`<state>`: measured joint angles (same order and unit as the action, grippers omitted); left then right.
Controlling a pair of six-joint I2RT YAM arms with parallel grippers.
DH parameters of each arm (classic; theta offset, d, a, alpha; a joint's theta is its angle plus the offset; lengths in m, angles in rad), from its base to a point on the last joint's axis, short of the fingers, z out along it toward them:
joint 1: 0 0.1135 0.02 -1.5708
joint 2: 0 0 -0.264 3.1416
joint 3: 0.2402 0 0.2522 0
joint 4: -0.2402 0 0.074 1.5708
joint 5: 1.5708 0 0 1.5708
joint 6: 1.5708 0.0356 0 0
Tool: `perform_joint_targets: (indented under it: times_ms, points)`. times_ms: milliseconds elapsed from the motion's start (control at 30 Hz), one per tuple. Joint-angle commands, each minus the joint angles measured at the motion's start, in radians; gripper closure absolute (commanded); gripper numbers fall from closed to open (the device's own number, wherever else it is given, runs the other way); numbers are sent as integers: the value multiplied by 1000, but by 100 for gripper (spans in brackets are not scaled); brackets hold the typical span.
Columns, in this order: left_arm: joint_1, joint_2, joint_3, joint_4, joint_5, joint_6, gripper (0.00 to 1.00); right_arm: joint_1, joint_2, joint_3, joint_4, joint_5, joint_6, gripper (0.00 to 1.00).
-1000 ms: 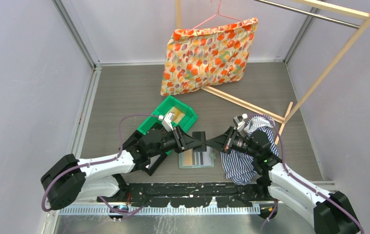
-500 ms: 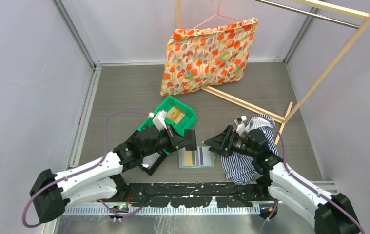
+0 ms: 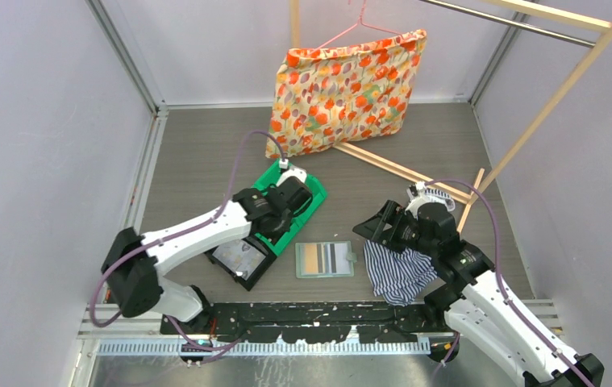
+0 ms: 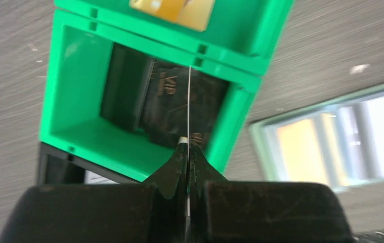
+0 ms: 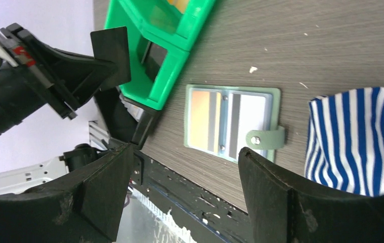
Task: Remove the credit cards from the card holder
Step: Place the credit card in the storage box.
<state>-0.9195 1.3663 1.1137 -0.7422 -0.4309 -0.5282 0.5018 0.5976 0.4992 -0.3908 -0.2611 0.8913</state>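
The card holder (image 3: 324, 260) lies open and flat on the table, with tan and grey credit cards showing in its slots (image 5: 232, 121). My left gripper (image 3: 290, 201) hovers over the green bin (image 3: 312, 193) and is shut on a thin dark card, seen edge-on (image 4: 188, 101) in the left wrist view and as a black square (image 5: 111, 50) in the right wrist view. Dark cards (image 4: 169, 109) lie in the bin's near compartment and a gold card (image 4: 174, 7) in the far one. My right gripper (image 3: 369, 226) is open and empty, right of the holder (image 5: 189, 197).
A blue-striped cloth (image 3: 399, 270) lies under my right arm. A black tray (image 3: 238, 260) sits left of the holder, beside the bin. A floral bag (image 3: 343, 89) hangs on a wooden rack (image 3: 415, 173) at the back.
Both grippers met over the holder on the dark card. The right one let go and drew back right. The left, shut on the card, carried it back-left over the green bin.
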Motion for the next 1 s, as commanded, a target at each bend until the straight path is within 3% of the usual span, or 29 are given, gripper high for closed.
perform_joint_targets:
  times_ms: [0, 333, 667, 867, 967]
  points:
    - [5, 56, -4, -34, -206, 250, 100, -1, -18, -5, -59, 39, -19, 20]
    - [5, 117, -83, 75, -171, 436, 100, -1, -9, -23, -57, 28, -17, 20]
    - [5, 144, -124, 91, -131, 417, 99, -2, -4, -29, -42, 19, -15, 20]
    - [5, 118, -95, 39, -117, 366, 78, -1, 8, -28, -33, 19, -15, 20]
    - [5, 87, -71, 8, -115, 352, 73, -1, 18, -27, -27, 19, -17, 20]
